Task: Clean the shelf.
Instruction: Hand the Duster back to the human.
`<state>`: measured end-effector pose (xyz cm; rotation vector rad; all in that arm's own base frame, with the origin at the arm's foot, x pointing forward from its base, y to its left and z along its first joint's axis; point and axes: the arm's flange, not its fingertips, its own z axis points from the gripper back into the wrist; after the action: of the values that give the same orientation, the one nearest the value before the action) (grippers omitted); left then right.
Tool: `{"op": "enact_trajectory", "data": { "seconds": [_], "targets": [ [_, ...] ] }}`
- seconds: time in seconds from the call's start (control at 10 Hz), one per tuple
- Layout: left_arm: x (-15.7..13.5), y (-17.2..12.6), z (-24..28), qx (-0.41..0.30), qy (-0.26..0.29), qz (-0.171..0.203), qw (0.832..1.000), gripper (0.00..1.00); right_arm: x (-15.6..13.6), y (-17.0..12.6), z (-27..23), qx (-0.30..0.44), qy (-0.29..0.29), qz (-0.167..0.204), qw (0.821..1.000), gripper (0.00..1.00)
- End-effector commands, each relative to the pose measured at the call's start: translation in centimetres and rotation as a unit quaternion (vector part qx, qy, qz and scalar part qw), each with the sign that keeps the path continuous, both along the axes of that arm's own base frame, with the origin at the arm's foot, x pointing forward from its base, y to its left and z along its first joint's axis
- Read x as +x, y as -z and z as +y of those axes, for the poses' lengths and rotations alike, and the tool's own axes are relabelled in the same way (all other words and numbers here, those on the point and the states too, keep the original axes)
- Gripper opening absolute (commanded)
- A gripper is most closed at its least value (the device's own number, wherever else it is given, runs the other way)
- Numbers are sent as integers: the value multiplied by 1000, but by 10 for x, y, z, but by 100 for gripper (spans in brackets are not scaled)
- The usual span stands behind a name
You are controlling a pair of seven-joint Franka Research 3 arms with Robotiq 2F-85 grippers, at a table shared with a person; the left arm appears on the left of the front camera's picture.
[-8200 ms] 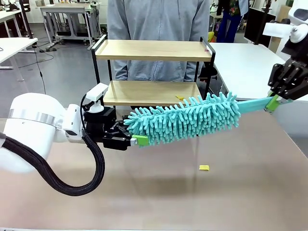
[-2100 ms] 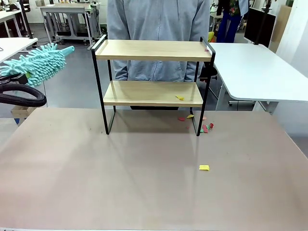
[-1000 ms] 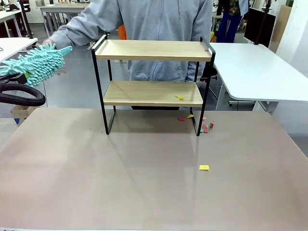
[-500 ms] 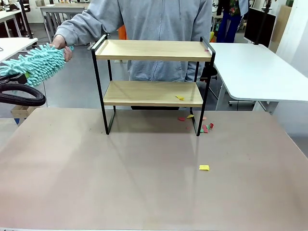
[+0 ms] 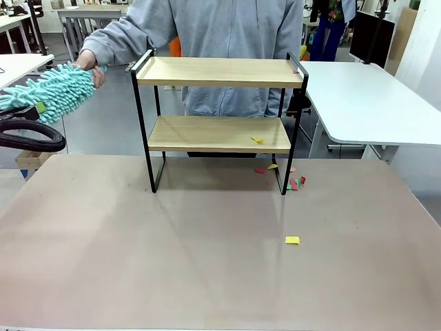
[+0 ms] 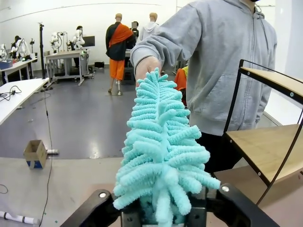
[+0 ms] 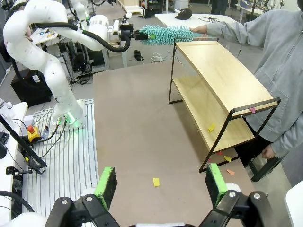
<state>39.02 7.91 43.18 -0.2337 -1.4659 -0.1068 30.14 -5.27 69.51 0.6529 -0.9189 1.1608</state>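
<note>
The shelf [image 5: 219, 72] stands at the table's far side, its two wooden boards in a black frame; it also appears as the shelf [image 7: 222, 71] and the shelf [image 6: 265, 146]. A fluffy teal duster [image 5: 52, 89] pokes in at the far left. Its base lies between the spread fingers of my left gripper [image 6: 161, 208], which is open. The person's hand [image 5: 89, 63] grips the duster's far end [image 6: 156, 90]. My right gripper [image 7: 161, 187] is open above the table's near right, nothing between its green pads. A yellow scrap [image 5: 257, 140] lies on the lower board.
Coloured paper scraps [image 5: 293, 181] lie by the shelf's right foot, and a yellow one [image 5: 292, 240] lies further forward on the brown table [image 5: 172, 262]. A white table [image 5: 365, 96] stands at the right. The person stands right behind the shelf.
The person's hand reached out to the left and took hold of the duster's far end. My left gripper's jaws have spread around the duster's base. The duster has moved from the middle to the far left.
</note>
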Motion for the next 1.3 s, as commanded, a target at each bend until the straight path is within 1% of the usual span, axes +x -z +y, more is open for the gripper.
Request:
{"op": "enact_trajectory", "data": {
  "seconds": [0.0, 0.1, 0.2, 0.3, 0.4, 0.5, 0.6, 0.8, 0.9, 1.1, 1.2],
  "targets": [
    [-5, -14, -1, -18, -8, 18, 1000, 79, 1, -1, -1, -3, -6, -7, 1000, 100],
    [-10, -26, 1, -34, -9, 24, 999, 100, 1, -1, -1, -3, -6, -7, 1000, 100],
    [-17, -43, 5, -57, 4, 27, 998, 100, 1, -1, -1, -3, -6, -7, 1000, 100],
    [-21, -59, 12, -70, 2, 21, 997, 100, 1, -1, -1, -3, -6, -7, 1000, 100],
    [-27, -80, 20, -92, 6, 14, 996, 100, 1, -1, -1, -3, -6, -7, 1000, 100],
    [-32, -103, 31, -122, 26, 12, 992, 100, 1, -1, -1, -3, -6, -7, 1000, 100],
    [-38, -128, 48, -161, 35, 7, 986, 100, 1, -1, -1, -3, -6, -7, 1000, 100],
    [-54, -161, 85, -211, 17, -29, 977, 100, 1, -1, -1, -3, -6, -7, 1000, 100],
    [-61, -169, 101, -226, 7, -35, 973, 100, 1, -1, -1, -3, -6, -7, 1000, 100],
    [-63, -169, 120, -232, -10, -31, 972, 100, 1, -1, -1, -3, -6, -7, 1000, 100],
    [-66, -173, 107, -225, -5, -40, 973, 100, 1, -1, -1, -3, -6, -7, 1000, 100]
  ]
}}
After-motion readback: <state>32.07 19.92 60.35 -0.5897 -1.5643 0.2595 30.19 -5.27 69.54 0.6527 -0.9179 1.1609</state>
